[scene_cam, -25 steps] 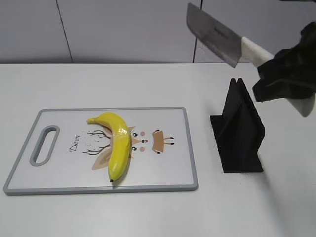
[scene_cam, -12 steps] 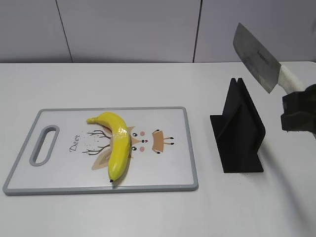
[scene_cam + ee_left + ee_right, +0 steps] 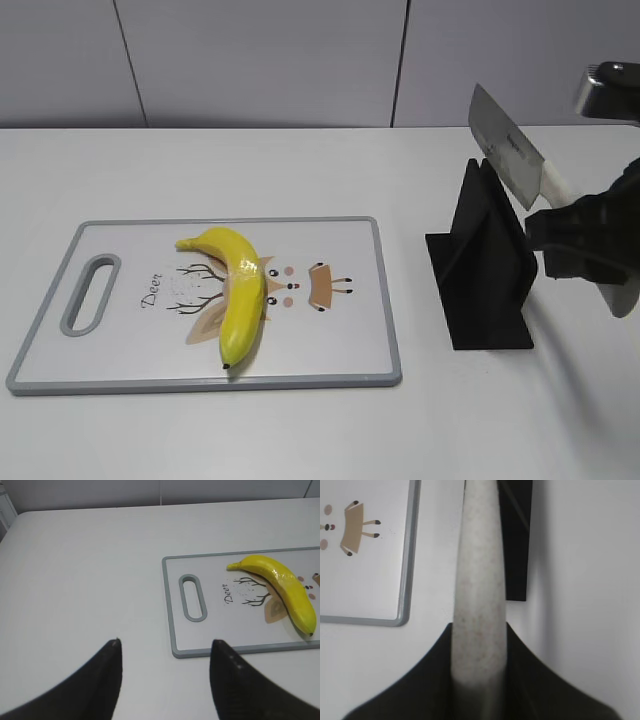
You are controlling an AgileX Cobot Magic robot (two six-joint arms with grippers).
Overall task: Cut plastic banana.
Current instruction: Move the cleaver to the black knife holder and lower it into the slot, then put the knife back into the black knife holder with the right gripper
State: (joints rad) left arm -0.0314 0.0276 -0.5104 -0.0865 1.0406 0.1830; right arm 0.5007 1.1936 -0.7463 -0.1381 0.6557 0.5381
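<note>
The right gripper (image 3: 479, 680) has its dark fingers (image 3: 432, 672) pinched on either side of the pale speckled handle (image 3: 479, 595) of a cleaver (image 3: 507, 150), pressing against it from left and right. In the exterior view this gripper (image 3: 580, 240) sits at the right edge, above the counter (image 3: 300, 430), and the broad grey blade rises up and to the left from it, tilted, with its upper corner level with the back wall. The blade's lower part is just above and behind the top of a black knife stand (image 3: 485, 265); whether it touches the stand cannot be told. In the right wrist view the stand (image 3: 516, 540) shows as a dark shape just right of the handle, and the grey-rimmed corner of the cutting board (image 3: 405, 605) lies to the left.

The left gripper (image 3: 165, 680) hangs well above bare counter with its two dark fingers (image 3: 107, 680) spread wide, nothing between them. It is near the board's handle end but apart from it.

The plastic banana (image 3: 238, 290) lies flat on the white cutting board (image 3: 340, 350), roughly at its middle, over a printed deer drawing beside the word "Deer". Its curved stem end points to the back left and its dark tip reaches close to the board's front rim. The board's slotted handle (image 3: 90, 293) is at the left end. Banana and cleaver are well apart, with the stand between them.
</note>
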